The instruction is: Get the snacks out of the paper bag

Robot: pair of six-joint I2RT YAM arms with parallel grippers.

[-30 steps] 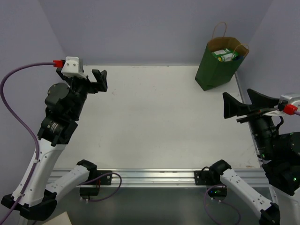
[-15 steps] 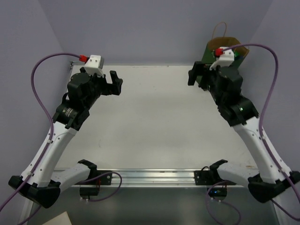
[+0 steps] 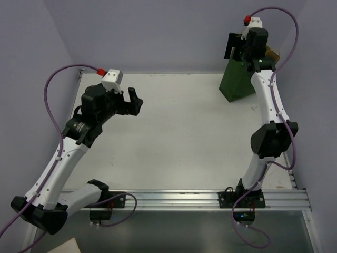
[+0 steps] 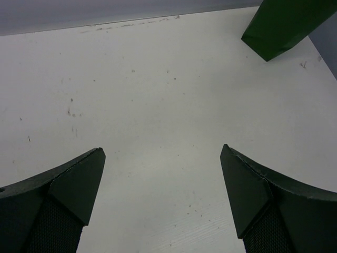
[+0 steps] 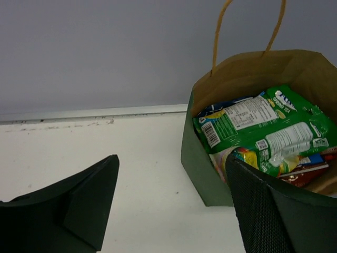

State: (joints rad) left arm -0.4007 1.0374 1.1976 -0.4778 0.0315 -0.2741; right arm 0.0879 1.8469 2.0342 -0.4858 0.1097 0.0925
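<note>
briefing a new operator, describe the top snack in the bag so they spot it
At the table's far right corner stands the dark green paper bag. Topmost inside lies a bright green packet, set apart by its white label and barcode.

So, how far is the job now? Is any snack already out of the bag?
Nothing looks done yet: no snack lies on the table, and the snacks, a green packet on top, sit inside the paper bag. In hand: the right gripper hovers open beside the bag's mouth, holding nothing; the left gripper is open over the table. Left: take out every snack.
</note>
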